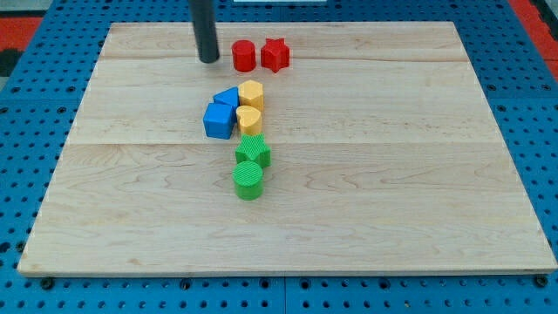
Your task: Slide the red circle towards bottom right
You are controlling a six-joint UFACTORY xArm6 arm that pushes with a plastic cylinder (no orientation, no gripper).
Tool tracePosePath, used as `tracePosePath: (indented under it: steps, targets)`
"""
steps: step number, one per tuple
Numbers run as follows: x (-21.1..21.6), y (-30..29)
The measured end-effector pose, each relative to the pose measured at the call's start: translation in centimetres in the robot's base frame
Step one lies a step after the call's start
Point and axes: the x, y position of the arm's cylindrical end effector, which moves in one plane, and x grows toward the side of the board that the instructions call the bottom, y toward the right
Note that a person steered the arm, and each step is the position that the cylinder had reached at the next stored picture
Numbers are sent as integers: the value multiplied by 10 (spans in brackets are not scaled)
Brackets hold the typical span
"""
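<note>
The board (349,218) is made of pale wood, laid in long planks whose grain and seams can be seen, with a smooth, matt finish. The surface beneath it (532,78) is seen as a blue perforated sheet, dotted with regular holes. The rod is dark and smooth, with a faint sheen along its side down to my tip (208,61). The red circle (244,56) and red star (275,54) look like smooth matt plastic. The green cylinder (248,180) is marked by fine ridges across its top.
</note>
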Motion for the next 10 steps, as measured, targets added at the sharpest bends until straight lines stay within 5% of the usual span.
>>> tracePosePath:
  steps: [2, 4, 7, 9, 10]
  targets:
    - [32, 124]
    - [-40, 99]
    - [113, 133]
    - [116, 166]
    - [163, 215]
